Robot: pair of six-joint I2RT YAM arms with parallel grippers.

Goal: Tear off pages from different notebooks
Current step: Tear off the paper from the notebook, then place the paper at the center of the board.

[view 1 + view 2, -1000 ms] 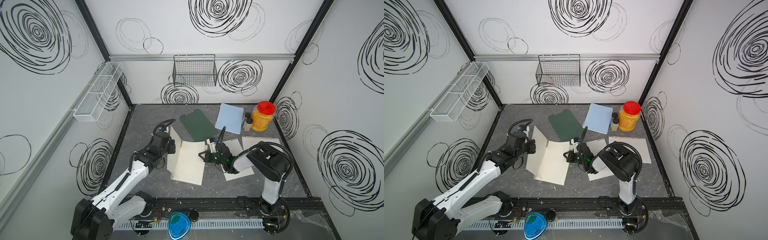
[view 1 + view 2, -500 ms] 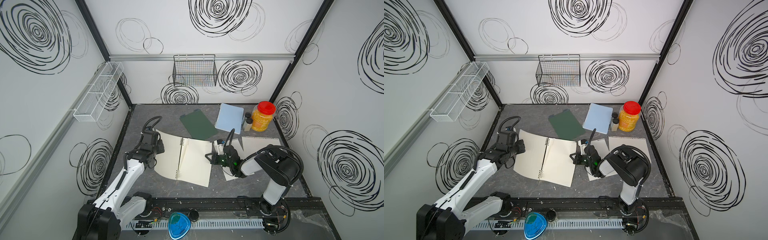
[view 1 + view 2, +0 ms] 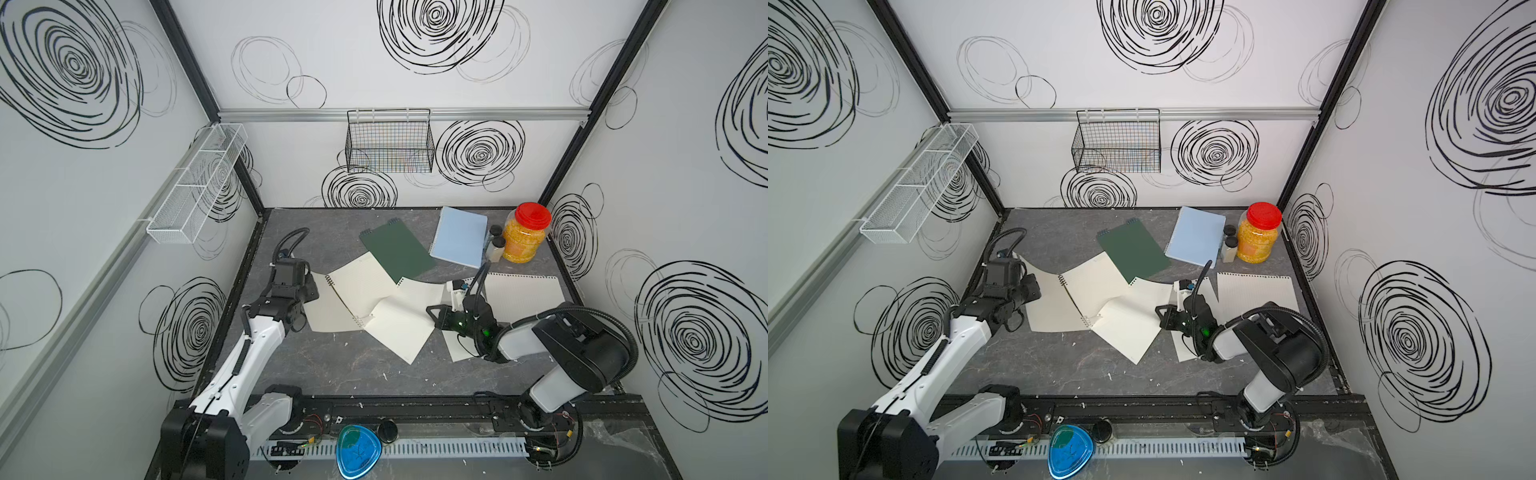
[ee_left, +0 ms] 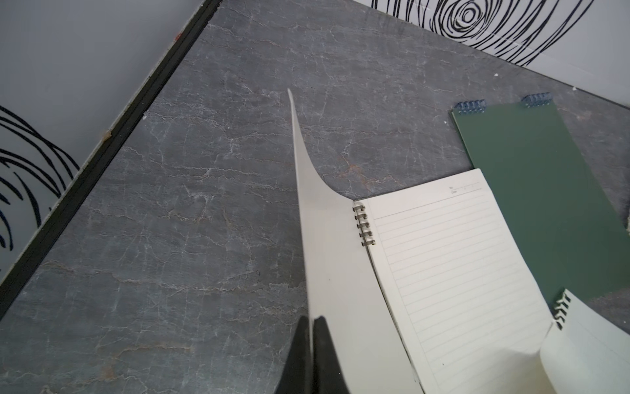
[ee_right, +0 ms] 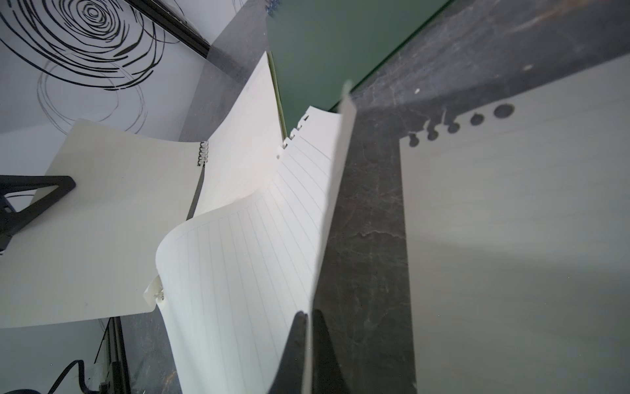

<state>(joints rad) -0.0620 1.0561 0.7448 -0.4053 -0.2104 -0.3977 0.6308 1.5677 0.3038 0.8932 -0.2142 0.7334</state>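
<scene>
- Two claws in view, both clenched. L gripper (image 4: pixel 311 320) pinches outer edge of the opened cover of cream notebook (image 3: pixel 332 307), L side of table (image 3: pixel 353 370).
- R gripper (image 5: pixel 308 315) clamps free edge of lined page (image 3: pixel 401 332) from same notebook; page bowed up betw. coil and claw.
- Page's punched edge: far end off the coil, by near corner of dark green notebook (image 3: pixel 397 251); near end looks caught at coil, cannot confirm.
- Dark green notebook closed, flat, centre rear; cream notebook's far corner overlaps it.
- Light blue notebook (image 3: pixel 459 237) closed, rear R, just beside small bottles (image 3: pixel 494 245) and red-lidded jar (image 3: pixel 524 239).
- Loose page (image 3: pixel 528 295) flat at R side; second loose page (image 3: pixel 455 353) partly under R arm.
- Paper scraps (image 3: pixel 384 376) scattered on table front.
</scene>
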